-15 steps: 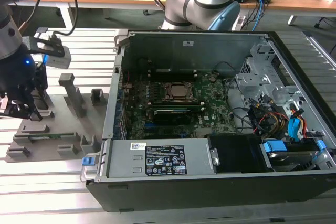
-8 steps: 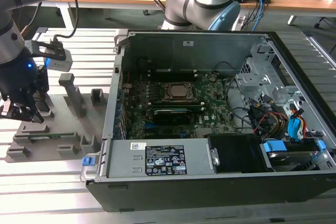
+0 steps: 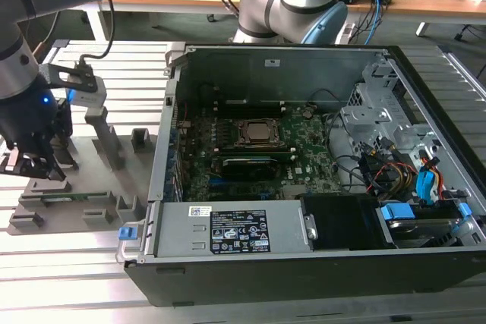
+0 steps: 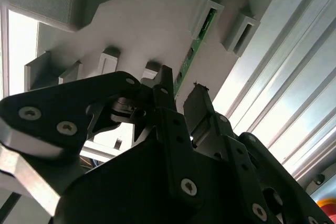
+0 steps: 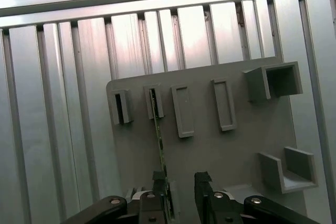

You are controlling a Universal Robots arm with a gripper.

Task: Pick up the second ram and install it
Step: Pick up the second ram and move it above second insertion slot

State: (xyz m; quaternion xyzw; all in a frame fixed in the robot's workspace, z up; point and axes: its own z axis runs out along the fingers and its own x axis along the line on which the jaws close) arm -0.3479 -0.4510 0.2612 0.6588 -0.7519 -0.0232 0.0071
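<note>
step: pre-grasp | gripper (image 5: 181,182) jaws open, above second ram (image 5: 159,140) | ram unlifted in holder tray (image 5: 236,145) | pickup, install pending

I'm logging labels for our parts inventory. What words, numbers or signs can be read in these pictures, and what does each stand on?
No text is legible.
Large label on the metal cover: print too small to read.
Small sticker on the same cover: too small.
Tiny sticker on the case wall: blurred.
Second ram and grey holder tray: no print seen.
</note>
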